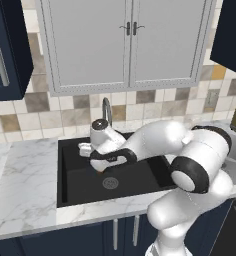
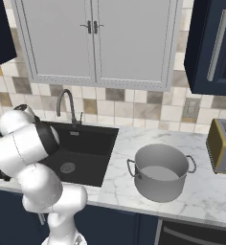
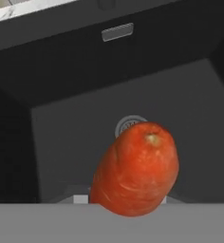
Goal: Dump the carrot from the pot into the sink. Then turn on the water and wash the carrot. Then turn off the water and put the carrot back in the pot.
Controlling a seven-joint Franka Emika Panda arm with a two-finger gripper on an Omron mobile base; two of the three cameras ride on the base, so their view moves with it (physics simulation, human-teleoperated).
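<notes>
So the gripper (image 1: 96,169) is down inside the sink (image 1: 70,185) with its jaws pinched shut on the carrot (image 3: 135,169), held butt-end up just above the drain (image 1: 110,182), which I'd guess means the washing is still to come and it's headed up to the faucet. The pot sits empty on the marble counter (image 2: 115,189) at about 3 o'clock from the sink, so it's a clear swing over afterwards. Faucet (image 2: 67,107) at 12 o'clock shows no stream, tiled wall and grey cabinets behind it.
</notes>
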